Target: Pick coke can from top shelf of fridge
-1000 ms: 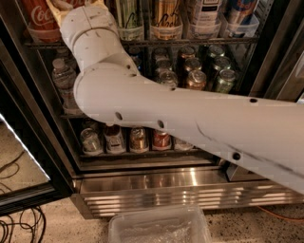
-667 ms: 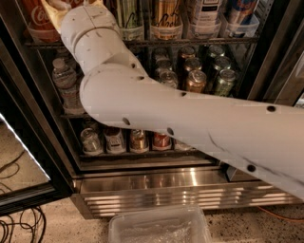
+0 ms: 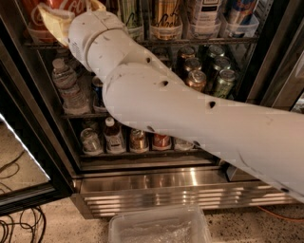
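The coke can (image 3: 35, 12), red with white script, stands at the far left of the top shelf (image 3: 199, 42) of the fridge (image 3: 166, 187), in a clear holder tray. My gripper (image 3: 71, 12) is at the top left, right up against the can and covering its right side. The white arm (image 3: 190, 118) runs across the fridge front from the lower right and hides much of the middle rack. The can's top is cut off by the frame edge.
More cans and bottles fill the top shelf trays (image 3: 164, 19). A water bottle (image 3: 66, 88) and several cans (image 3: 204, 71) sit on the middle rack. A white-capped bottle (image 3: 113, 135) and cans are on the bottom rack. A clear plastic bin (image 3: 156, 228) and cables (image 3: 19, 225) lie on the floor. The open door (image 3: 21, 137) is on the left.
My gripper has shifted right and slightly down onto the coke can, covering more of it. The forearm has shifted right a little. The drinks on the shelves have not moved.
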Robot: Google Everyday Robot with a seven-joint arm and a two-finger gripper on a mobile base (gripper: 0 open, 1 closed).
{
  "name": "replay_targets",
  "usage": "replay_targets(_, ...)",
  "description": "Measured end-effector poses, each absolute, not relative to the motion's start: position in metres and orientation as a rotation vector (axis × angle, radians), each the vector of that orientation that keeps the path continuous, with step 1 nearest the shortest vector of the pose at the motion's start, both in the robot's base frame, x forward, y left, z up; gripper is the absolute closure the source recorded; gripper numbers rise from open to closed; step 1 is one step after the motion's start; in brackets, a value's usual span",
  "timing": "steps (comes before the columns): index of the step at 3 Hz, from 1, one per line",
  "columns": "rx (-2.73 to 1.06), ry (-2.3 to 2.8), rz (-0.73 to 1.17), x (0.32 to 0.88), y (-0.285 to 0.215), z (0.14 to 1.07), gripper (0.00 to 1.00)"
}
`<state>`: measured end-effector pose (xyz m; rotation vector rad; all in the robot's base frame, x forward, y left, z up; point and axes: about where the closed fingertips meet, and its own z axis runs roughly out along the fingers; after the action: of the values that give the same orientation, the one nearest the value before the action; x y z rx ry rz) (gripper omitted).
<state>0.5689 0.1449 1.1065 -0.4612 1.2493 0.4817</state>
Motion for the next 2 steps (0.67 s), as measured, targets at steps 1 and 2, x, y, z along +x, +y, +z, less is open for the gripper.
replay_targets(1, -0.535, 1.365, 0.464, 0.560, 0.130, 1.075, 1.00)
replay_targets(2, -0.601, 1.463, 0.430, 0.555, 0.113, 1.045, 1.00)
